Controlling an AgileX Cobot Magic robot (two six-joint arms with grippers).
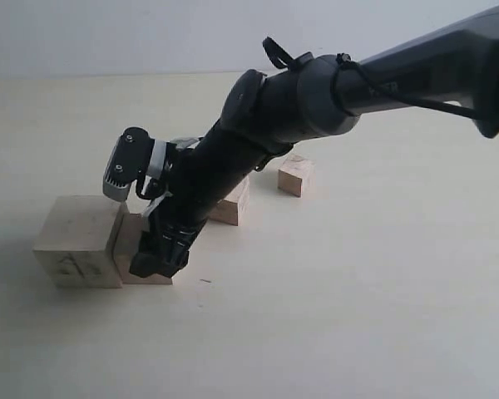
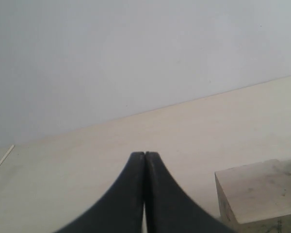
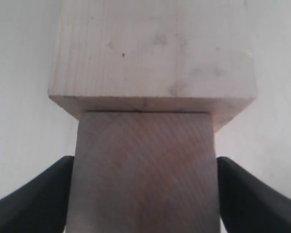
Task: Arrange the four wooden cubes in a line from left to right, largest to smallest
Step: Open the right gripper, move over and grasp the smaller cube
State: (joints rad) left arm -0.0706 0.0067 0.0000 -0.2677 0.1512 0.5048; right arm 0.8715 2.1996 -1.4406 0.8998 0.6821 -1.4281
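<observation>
- Second cube [image 1: 127, 245] sits on the surface [image 1: 358, 316], butted flush against the largest cube [image 1: 76, 241] on the side that is right in the exterior view; judged to be the row's second place.
- Right hand [image 3: 144, 160] is low over that second cube; its fingers [image 3: 34, 204] flank the two faces that do not meet the largest cube, probably so the touching face stays free to close up; whether they press the wood or stand just off it, I cannot tell.
- Right arm [image 1: 316, 96] reaches across to the largest cube's end, hiding much of the second cube in the exterior view.
- Left hand [image 2: 144, 158] has its fingers pressed together on nothing; it hangs near the largest cube, seemingly parked clear of the work.
- Third cube [image 1: 235, 204] lies farther right of the largest cube and behind it, partly behind the arm; out of line.
- Smallest cube [image 1: 295, 176] lies farther right again, well apart from the largest cube; also out of line.
- Count: four wooden cubes, two abutting, two loose; two hands; one arm in the exterior view.
- Judgement: about half done; the two loose cubes have yet to be set in the row.
</observation>
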